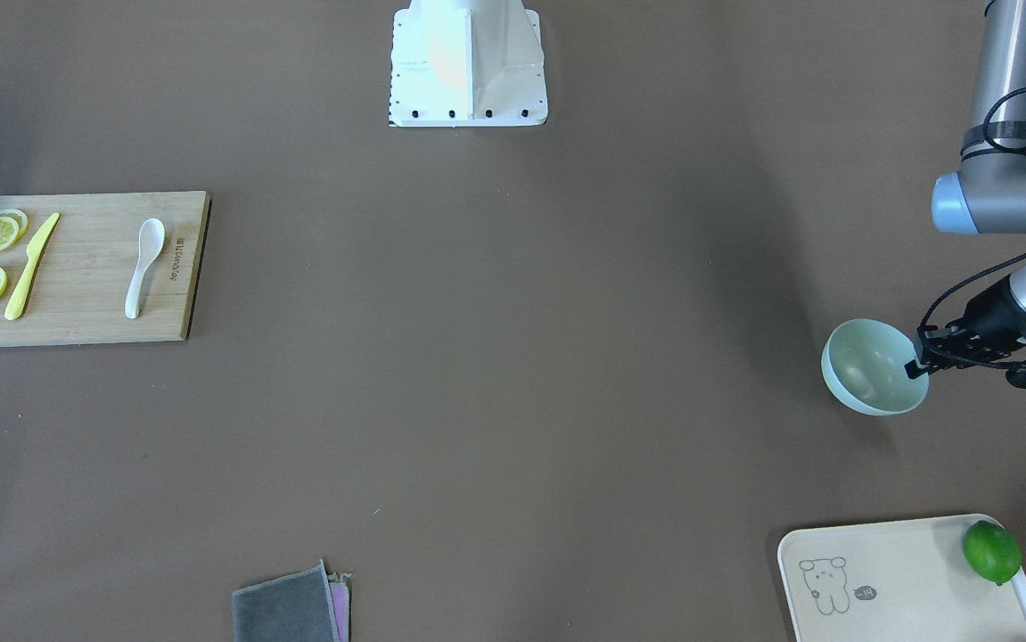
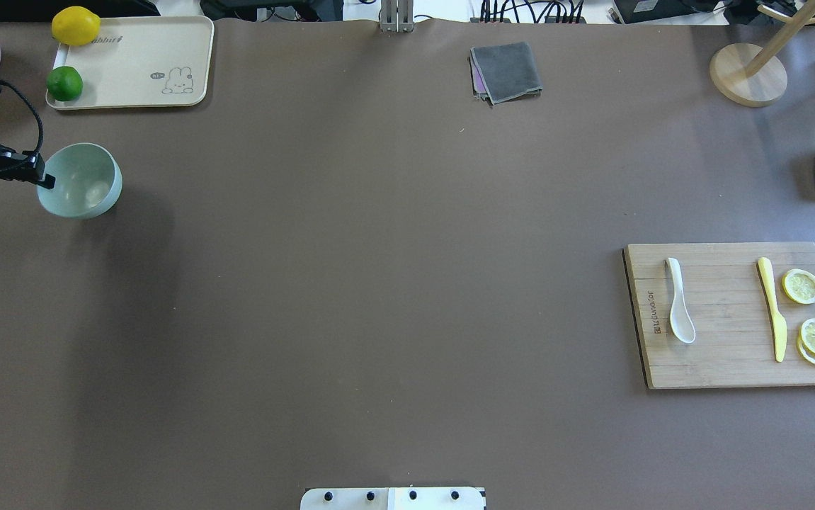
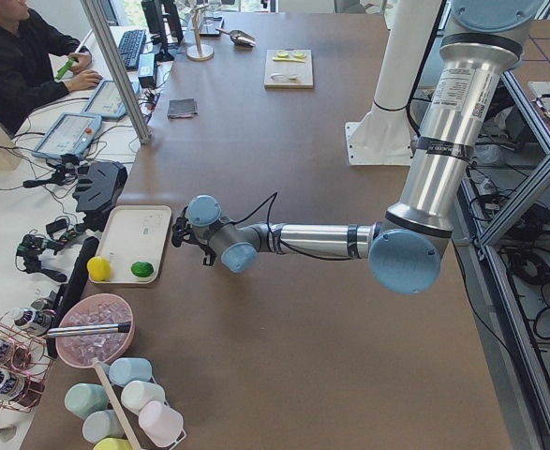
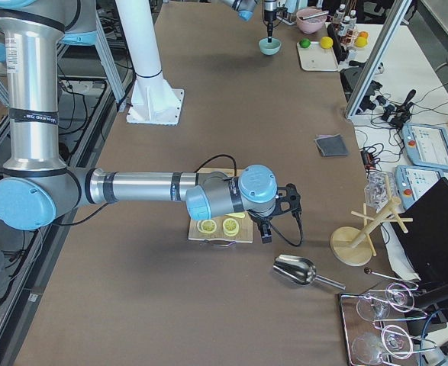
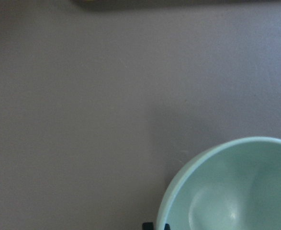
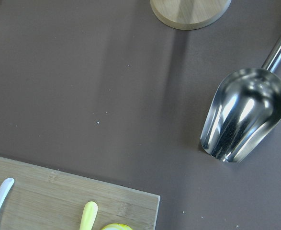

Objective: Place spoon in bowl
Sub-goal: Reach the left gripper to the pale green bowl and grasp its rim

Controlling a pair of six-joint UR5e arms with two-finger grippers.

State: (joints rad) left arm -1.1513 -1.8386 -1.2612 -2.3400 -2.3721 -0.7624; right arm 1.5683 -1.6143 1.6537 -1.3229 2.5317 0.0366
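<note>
"Where was the small glossy white soup spoon (image 2: pixel 680 301)?"

"It lay flat on the bamboo cutting board (image 2: pixel 726 365), scoop towards the robot, beside the slim yellow plastic knife (image 2: pixel 772 308) and well apart from the round pale mint-green bowl (image 2: pixel 85 185) at the table's far left."

"And the claws?"

"The left gripper (image 2: pixel 47 181) was clamped on the bowl's rim, one finger inside and one outside. The right gripper (image 4: pixel 265 231) hung over the board's outer end by the lemon slices (image 2: pixel 802 287). I couldn't tell whether its fingers were apart or together."
</note>
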